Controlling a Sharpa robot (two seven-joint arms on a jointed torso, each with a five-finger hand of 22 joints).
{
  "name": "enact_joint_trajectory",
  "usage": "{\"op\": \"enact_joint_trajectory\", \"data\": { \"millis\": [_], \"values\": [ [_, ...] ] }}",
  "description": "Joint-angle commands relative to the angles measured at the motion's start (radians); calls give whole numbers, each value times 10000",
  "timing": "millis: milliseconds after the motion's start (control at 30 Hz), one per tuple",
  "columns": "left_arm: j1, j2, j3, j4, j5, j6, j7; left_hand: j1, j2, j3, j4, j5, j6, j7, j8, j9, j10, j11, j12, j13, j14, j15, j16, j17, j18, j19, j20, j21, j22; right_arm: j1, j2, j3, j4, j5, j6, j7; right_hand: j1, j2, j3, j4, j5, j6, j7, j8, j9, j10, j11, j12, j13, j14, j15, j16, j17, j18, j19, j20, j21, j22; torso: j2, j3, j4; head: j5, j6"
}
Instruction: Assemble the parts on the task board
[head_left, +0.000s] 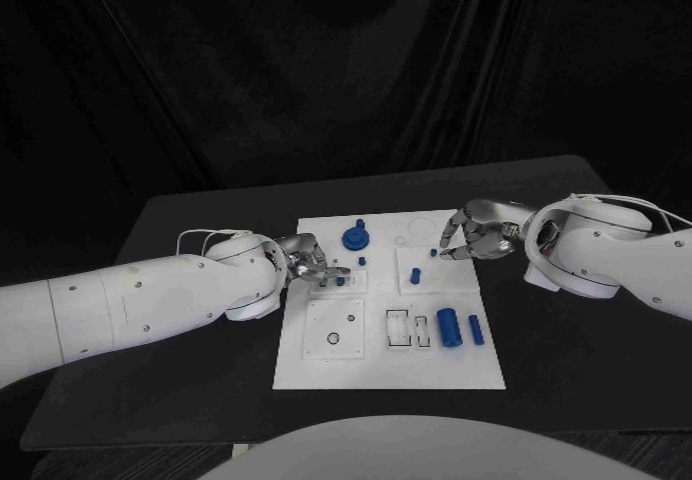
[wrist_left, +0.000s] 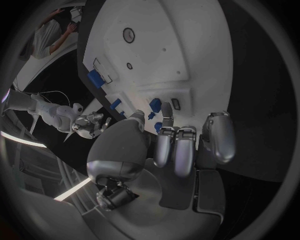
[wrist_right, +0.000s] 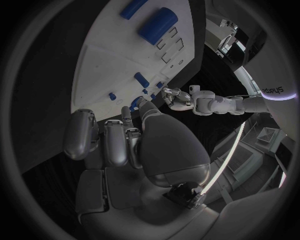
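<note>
White task board (head_left: 325, 375) | left hand (head_left: 309, 258) above blue part (head_left: 340, 280) | right hand (head_left: 483, 232) grip unclear

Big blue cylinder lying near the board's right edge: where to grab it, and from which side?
Probably from above, with fingers on the two long curved sides at mid-length. The big blue cylinder lies flat on the task board, with a slimmer blue pin close beside it on the right, so that side is tight. The right hand is nearer.

Right hand (wrist_right: 134, 145) over task board (wrist_right: 109, 60)
</note>
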Motion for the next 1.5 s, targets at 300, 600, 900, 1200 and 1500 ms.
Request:
{"op": "enact_joint_trajectory", "data": {
  "millis": [300,600,900,1200,1500],
  "values": [
    [1271,-615,21,258,1255,-923,1340,96,28,-402,-33,-119,99,-97,178,224,874,-135,365,2364,1058,-101,66,2634,-132,325,-49,494,1906,-20,-82,8,43,17,-229,-66,-71,70,39,64,83,11,44,13,-6,789,103,-45,2243,353,82,-49,-6,98,-46,10,-50,1517,-33,-3,-14,1,2],
    [2028,-493,18,-644,1497,1652,1307,1260,142,-579,-79,30,-27,-72,-2,250,969,-107,493,2501,1058,-71,66,2634,-180,388,-40,724,1967,-20,-113,8,133,17,-990,486,-326,54,-4,238,6,163,2,80,7,970,69,79,2499,469,59,187,336,-15,177,-4,528,1701,-16,-6,-7,41,2],
    [1599,385,13,-2693,581,3013,868,1423,173,-700,-43,46,14,-27,-265,79,963,-66,488,2497,1058,-32,66,2634,-175,352,-7,709,1958,-28,-154,8,226,17,-1331,876,-497,73,-1,371,-32,419,-88,154,15,1043,-8,130,2609,522,-4,293,456,-72,312,-51,833,1801,-8,8,-19,44,2],
    [1071,1232,15,-4277,391,3303,1038,1403,195,-821,-20,10,197,-33,-395,-24,994,-66,525,2536,1058,-27,66,2634,-180,361,5,744,1965,-47,-188,8,285,17,-1370,950,-817,123,-28,639,-128,803,-188,113,-22,1043,-94,130,2609,519,-69,295,436,-76,340,-103,867,1809,46,-42,-21,89,2],
    [842,1619,17,-4817,365,3339,1222,991,296,-1146,11,-105,381,-28,-605,-133,998,-60,531,2543,1058,-20,66,2634,-176,344,16,751,1962,-50,-200,7,315,17,-1343,946,-840,144,-17,667,-116,836,-199,95,-30,1043,-105,130,2609,521,-77,300,441,-76,341,-111,869,1810,66,-52,-20,128,2]
  ]
}}
